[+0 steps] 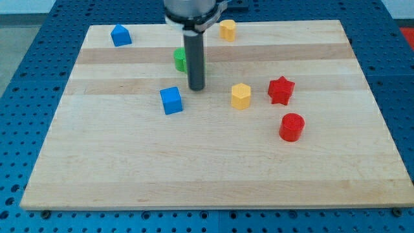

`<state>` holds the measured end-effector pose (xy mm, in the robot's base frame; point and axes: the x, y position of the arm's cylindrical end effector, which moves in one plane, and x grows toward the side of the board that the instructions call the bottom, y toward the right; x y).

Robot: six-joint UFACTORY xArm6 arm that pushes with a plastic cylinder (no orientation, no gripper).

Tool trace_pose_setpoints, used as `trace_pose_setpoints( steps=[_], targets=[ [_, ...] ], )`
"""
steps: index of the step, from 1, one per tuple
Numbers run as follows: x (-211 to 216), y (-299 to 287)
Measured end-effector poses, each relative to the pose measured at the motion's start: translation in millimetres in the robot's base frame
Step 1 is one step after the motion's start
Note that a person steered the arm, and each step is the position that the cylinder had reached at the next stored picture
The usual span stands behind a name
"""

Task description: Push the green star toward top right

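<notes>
Centrally: my tip [196, 88], bare rod end with no jaws and holding nothing, resting on the wooden board [207, 175]. Green block [179, 59], shape mostly hidden behind the rod, just up-left of the tip. Blue cube [171, 100] just down-left. Yellow block [240, 96] to the view's right; beyond it red star [281, 90] and red cylinder [291, 127]. Top edge: blue block [120, 35], yellow block [227, 30].
</notes>
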<state>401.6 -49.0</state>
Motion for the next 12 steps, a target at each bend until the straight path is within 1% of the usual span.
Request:
trace_pose_setpoints(
  steps=[1, 2, 3, 5, 6, 8, 9, 12],
  targets=[
    [10, -40],
    [-14, -35],
    [-44, -20],
    [-59, -7],
    [-65, 13],
    [-106, 86],
    [-110, 92],
    [-122, 81]
  ],
)
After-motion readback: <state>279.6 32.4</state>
